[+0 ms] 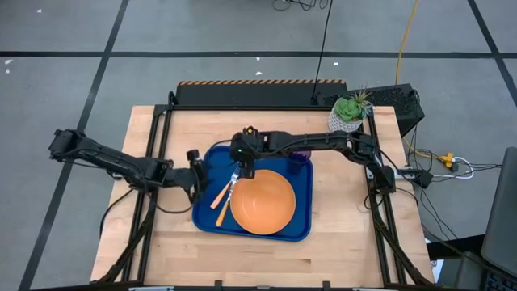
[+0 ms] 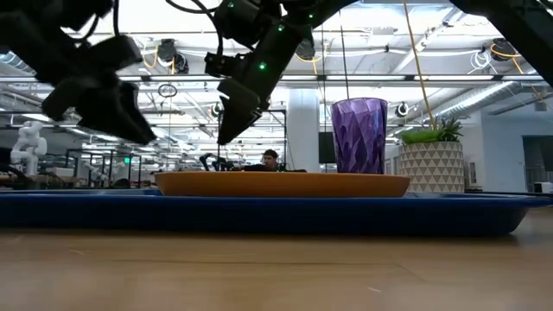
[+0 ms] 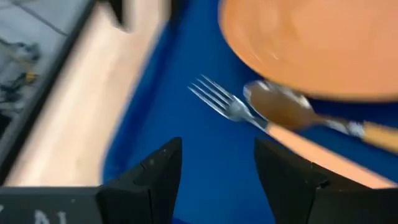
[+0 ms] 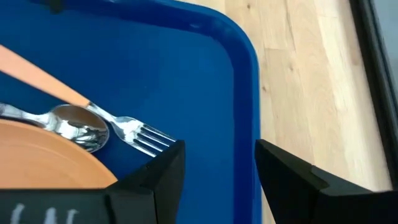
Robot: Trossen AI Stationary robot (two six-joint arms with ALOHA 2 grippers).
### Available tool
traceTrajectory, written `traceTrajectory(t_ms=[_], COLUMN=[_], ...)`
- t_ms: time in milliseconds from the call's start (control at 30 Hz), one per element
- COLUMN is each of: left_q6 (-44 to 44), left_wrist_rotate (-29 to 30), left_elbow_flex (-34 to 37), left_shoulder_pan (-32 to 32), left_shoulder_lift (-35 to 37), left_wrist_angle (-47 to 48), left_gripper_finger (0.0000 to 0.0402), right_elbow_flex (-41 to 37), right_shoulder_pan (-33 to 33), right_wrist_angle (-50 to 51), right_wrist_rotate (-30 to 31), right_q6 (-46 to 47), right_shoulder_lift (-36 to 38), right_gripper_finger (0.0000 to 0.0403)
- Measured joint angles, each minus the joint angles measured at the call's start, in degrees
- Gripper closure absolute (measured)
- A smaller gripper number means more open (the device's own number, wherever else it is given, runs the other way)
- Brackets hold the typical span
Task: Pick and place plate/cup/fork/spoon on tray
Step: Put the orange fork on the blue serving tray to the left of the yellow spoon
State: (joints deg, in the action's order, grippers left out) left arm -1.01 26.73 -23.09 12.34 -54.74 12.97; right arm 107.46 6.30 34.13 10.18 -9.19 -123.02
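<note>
The blue tray (image 1: 300, 228) lies mid-table with the orange plate (image 1: 262, 202) on its right part. Left of the plate, the fork (image 3: 224, 102) and the spoon (image 3: 283, 107) lie crossed on the tray floor, the spoon's bowl at the plate's rim. The purple cup (image 2: 359, 136) stands upright on the tray's far right corner, half hidden under my right arm in the high view. My right gripper (image 1: 245, 168) hangs open above the fork's tines (image 4: 140, 135), clear of them. My left gripper (image 1: 198, 174) is open at the tray's left edge, pointing at the cutlery.
A white pot with a green succulent (image 1: 349, 113) stands at the table's far right corner. Bare wood (image 1: 161, 242) lies left of and in front of the tray. The table's dark frame rails (image 1: 153, 137) run along both sides.
</note>
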Motion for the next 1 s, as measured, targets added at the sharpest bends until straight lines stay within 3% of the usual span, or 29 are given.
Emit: traceTrajectory(t_ms=[233, 400, 567, 667, 800, 1000], left_q6=[6.4, 2.7, 6.1, -3.2, -26.1, -31.4], left_wrist_rotate=[-1.4, -2.7, -6.2, -6.1, -7.5, -11.4], left_elbow_flex=[0.1, -1.8, -3.6, -5.8, -10.1, -14.7], left_shoulder_pan=[3.1, 3.9, 5.4, 3.6, -1.1, -2.4], left_shoulder_lift=[-8.0, -9.3, -9.3, -9.3, -9.5, -13.9], left_wrist_angle=[-2.7, -2.6, -1.8, -0.1, 6.8, 15.4], left_gripper_finger=[0.0199, 0.0199, 0.0199, 0.0199, 0.0199, 0.0199], right_elbow_flex=[-0.1, -0.1, -0.1, -0.1, -0.1, -0.1], right_shoulder_pan=[0.0, -0.1, 0.0, 0.0, 0.0, 0.0], right_wrist_angle=[2.2, 3.9, 5.6, 8.9, 12.6, 14.3], right_wrist_rotate=[2.4, 6.4, 7.8, 7.8, 7.8, 7.8], right_q6=[0.3, 1.2, 2.3, 4.2, 7.6, 8.8], right_shoulder_lift=[0.6, 1.4, 2.0, 2.8, 3.8, 5.1], right_gripper_finger=[0.0218, 0.0218, 0.0218, 0.0218, 0.0218, 0.0218])
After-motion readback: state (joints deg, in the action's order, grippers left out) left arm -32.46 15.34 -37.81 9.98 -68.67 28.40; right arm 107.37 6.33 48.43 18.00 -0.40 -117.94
